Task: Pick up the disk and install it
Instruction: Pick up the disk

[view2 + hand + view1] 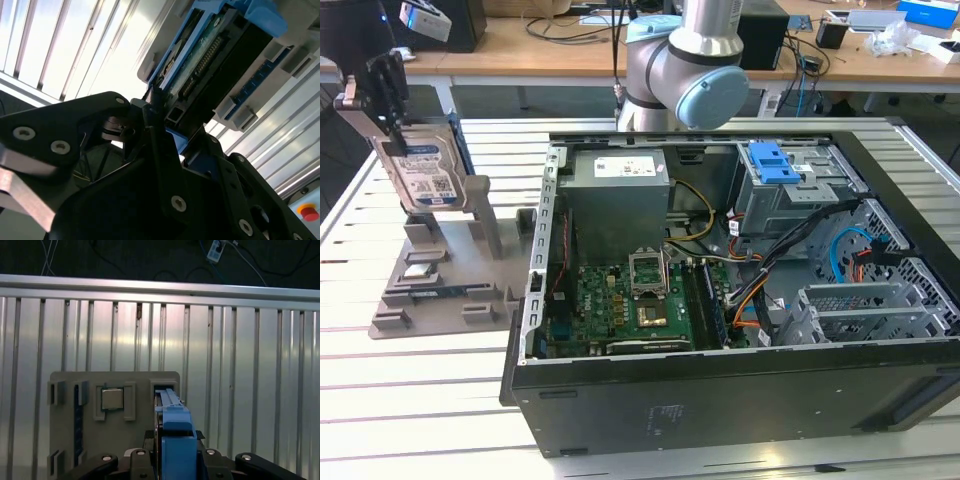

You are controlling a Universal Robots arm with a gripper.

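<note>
Jaws are closed onto the top edge of the disk (420,175), a flat silver rectangular hard drive framed in a bright blue plastic carrier. In the first wrist view the blue carrier edge (176,435) runs straight out between them with no gap showing, so I judge them clamped on it. The disk hangs upright directly beneath the jaws. Its lower end is at the slot of a grey moulded plastic fixture (440,290) that rests on the slatted aluminium bench (420,400). Whether that end is seated or just clear, I cannot tell.

Well away from the jaws, toward the exterior view's right, lies the open black computer case (720,400). At its far side is a grey metal drive cage (810,185) topped by a blue ridged plastic latch (770,160).

The hold is on one narrow edge only. A tilted lift could bind the carrier in the slot and drag the fixture up, or let the disk swing or slip. Loose cables (790,250) lying near the cage could snag it.

The disk carries a white-and-blue printed label with barcode blocks, and a white sticker (620,167) sits on the grey metal box inside the case. I cannot make out the print on either.
</note>
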